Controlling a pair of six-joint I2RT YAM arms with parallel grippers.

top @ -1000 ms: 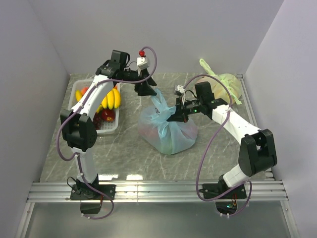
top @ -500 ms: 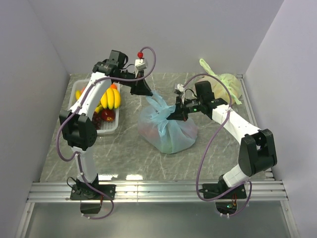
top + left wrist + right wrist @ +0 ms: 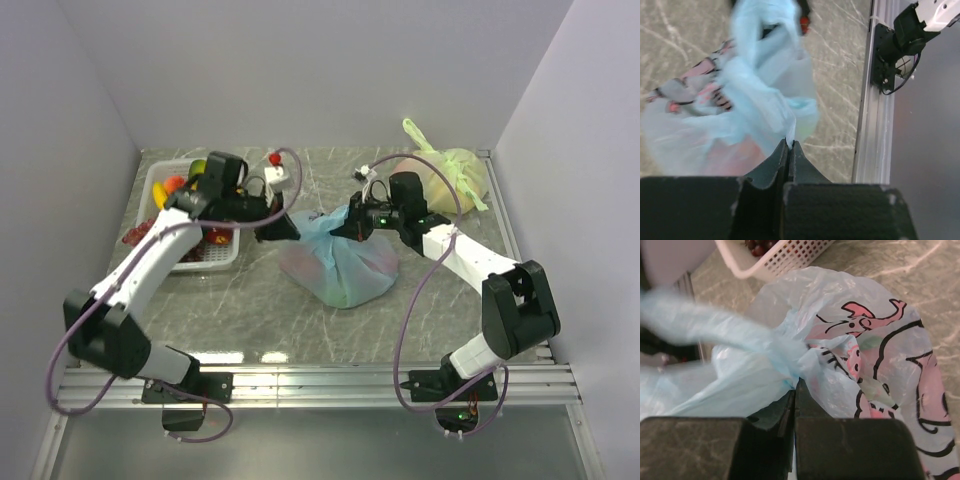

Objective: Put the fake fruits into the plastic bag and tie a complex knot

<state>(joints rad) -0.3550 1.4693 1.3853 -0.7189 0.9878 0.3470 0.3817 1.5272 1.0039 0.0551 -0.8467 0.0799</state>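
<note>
Two claws you're running are pinching plastic bag [image 3: 345,272] ears, jaws fully closed: L gripper [image 3: 286,229] basket [image 3: 212,266] side, R gripper [image 3: 353,227] far side; bag sitting just right of basket.

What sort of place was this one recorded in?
Most likely a lab test cell, not a home: plain pale walls box in a marble-patterned table, robot arms are bolted to an aluminium rail, and a white basket holds plastic fruit.
</note>
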